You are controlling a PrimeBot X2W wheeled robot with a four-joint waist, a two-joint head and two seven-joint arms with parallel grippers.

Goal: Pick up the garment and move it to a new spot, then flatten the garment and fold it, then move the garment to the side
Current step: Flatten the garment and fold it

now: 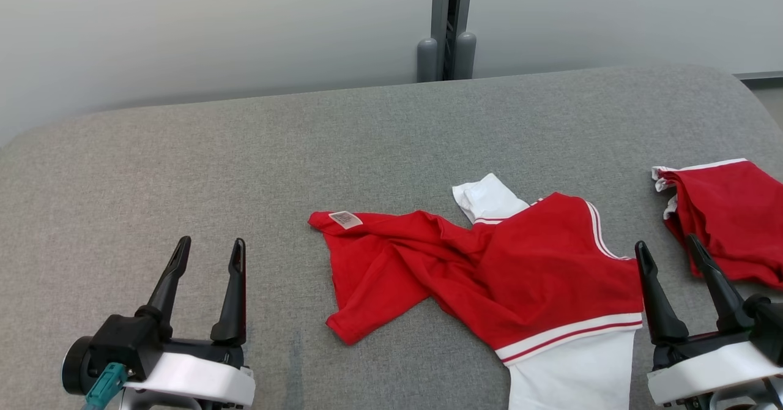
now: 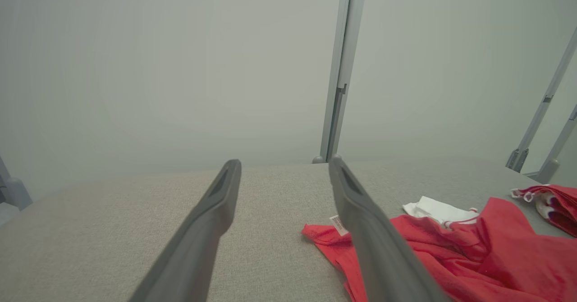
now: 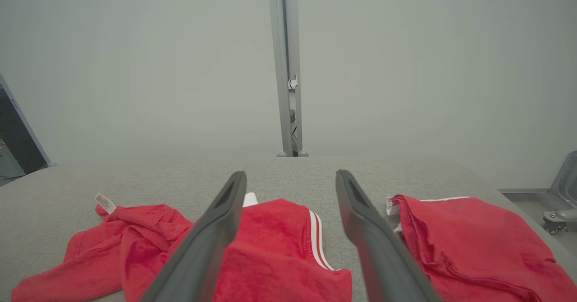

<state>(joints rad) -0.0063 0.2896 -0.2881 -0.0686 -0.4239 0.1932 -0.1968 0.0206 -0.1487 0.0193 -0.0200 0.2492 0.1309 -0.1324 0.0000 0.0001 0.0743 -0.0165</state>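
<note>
Grey woven cloth covers the broad work table [image 1: 244, 153], which runs back to a pale blank wall with a grey metal post [image 1: 449, 24] at its middle.

Findings:
- The crumpled red jersey garment with white striped trim [image 1: 520, 275] lies right of centre on the table, twisted through its middle. A white sleeve [image 1: 489, 197] shows at its far side and a white care label [image 1: 345, 219] at its left corner.
- The left gripper [image 1: 211, 245] hangs over bare table, well left of the garment, its two dark fingers spread wide and holding nothing.
- The right gripper [image 1: 667, 245] sits just beside the garment's right edge, fingers likewise spread and empty.
- A second red garment with white edging [image 1: 728, 214] lies at the far right, close by the right gripper.

Assessment: the pick-up has not begun.

Recommendation: take hold at two points well apart, the labelled corner for the left and the striped edge for the right, so the twist falls out on lifting. Pinch a single layer where possible. Keep the right fingers clear of the neighbouring garment, or both may come up together.
</note>
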